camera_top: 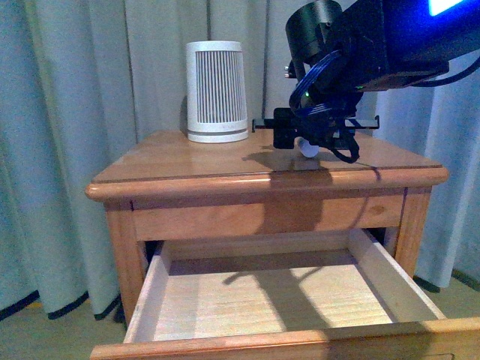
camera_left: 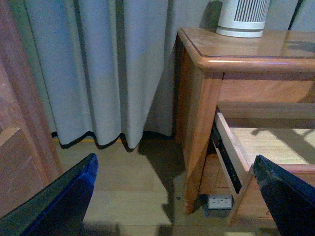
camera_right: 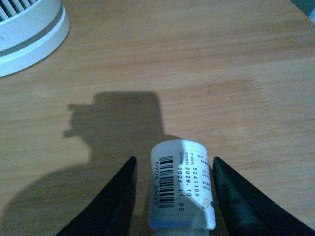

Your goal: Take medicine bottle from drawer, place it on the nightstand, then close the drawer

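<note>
Where jaws flank it, medicine bottle (camera_right: 182, 191) (2026.10)

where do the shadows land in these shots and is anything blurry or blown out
Front view: the right gripper shades the nightstand top, the arm shadows the drawer floor, and its panel is blown out. Right wrist view: hard shadow beyond the medicine bottle, label print sharp. Left wrist view: the left gripper has dark, soft-edged fingers.

Medicine bottle (camera_right: 182, 189) label: 5241105, 2026.10, 2024.11.05.
</note>
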Motion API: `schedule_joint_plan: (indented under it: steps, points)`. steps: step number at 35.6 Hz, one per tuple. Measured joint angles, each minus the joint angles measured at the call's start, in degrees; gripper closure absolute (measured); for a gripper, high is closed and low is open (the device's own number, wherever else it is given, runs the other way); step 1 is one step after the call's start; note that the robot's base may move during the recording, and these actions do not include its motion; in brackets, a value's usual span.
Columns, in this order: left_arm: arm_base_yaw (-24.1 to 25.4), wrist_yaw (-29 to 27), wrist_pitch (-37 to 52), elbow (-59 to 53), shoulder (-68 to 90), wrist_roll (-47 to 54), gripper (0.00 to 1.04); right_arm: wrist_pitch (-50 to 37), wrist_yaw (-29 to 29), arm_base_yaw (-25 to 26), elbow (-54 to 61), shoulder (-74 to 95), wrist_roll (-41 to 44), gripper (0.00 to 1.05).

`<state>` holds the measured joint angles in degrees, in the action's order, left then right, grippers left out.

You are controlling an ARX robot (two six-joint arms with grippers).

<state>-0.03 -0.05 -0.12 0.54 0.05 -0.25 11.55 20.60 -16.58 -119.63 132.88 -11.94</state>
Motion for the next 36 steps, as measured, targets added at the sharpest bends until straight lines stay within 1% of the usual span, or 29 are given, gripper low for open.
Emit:
schedule_joint_plan:
  steps: [3, 5, 8, 13, 16, 20, 24, 25, 27, 31, 35, 36]
  points:
    - [0.00, 0.02, 0.00, 0.00, 0.00, 0.00, 0.07, -1.03, 0.33, -0.07, 0.07, -0.04, 0.13, 0.44]
    - [0.00, 0.00, 0.00, 0.00, 0.00, 0.00, 0.07, -2.19, 0.35, -0.07, 0.57, -0.44, 0.52, 0.34]
    - [0.00, 0.02, 0.00, 0.00, 0.00, 0.00, 0.07, -3.78, 0.59, -0.11, 2.19, -1.62, 1.31, 0.23]
    - [0.00, 0.02, 0.00, 0.00, 0.00, 0.00, 0.07, -9.25, 3.21, -0.50, 7.56, -6.25, 3.72, 0.05]
    - [0.00, 0.02, 0.00, 0.00, 0.00, 0.00, 0.07, -10.08, 4.66, -0.63, 12.17, -11.63, 3.80, 0.07]
    - [0.00, 0.00, 0.00, 0.00, 0.00, 0.00, 0.07, -10.56, 5.31, -0.48, 22.95, -24.04, 2.21, 0.07]
    - [0.00, 0.00, 0.00, 0.00, 0.00, 0.00, 0.07, -16.20, 5.40, 1.14, 40.33, -39.76, 1.16, 0.07]
    - [0.00, 0.00, 0.00, 0.00, 0.00, 0.00, 0.07, -16.13, 5.01, 1.64, 45.68, -44.28, 0.39, 0.07]
    - [0.00, 0.00, 0.00, 0.00, 0.00, 0.00, 0.07, -16.06, 5.31, 1.86, 51.15, -48.68, -0.35, 0.07]
    - [0.00, 0.00, 0.00, 0.00, 0.00, 0.00, 0.07, -14.05, 5.40, 2.10, 64.83, -60.11, -2.97, 0.07]
    - [0.00, 0.00, 0.00, 0.00, 0.00, 0.00, 0.07, -8.92, 5.81, -0.92, 78.82, -73.22, -6.36, 0.07]
    - [0.00, 0.00, 0.00, 0.00, 0.00, 0.00, 0.07, -7.89, 5.97, -1.51, 80.41, -74.90, -6.88, 0.07]
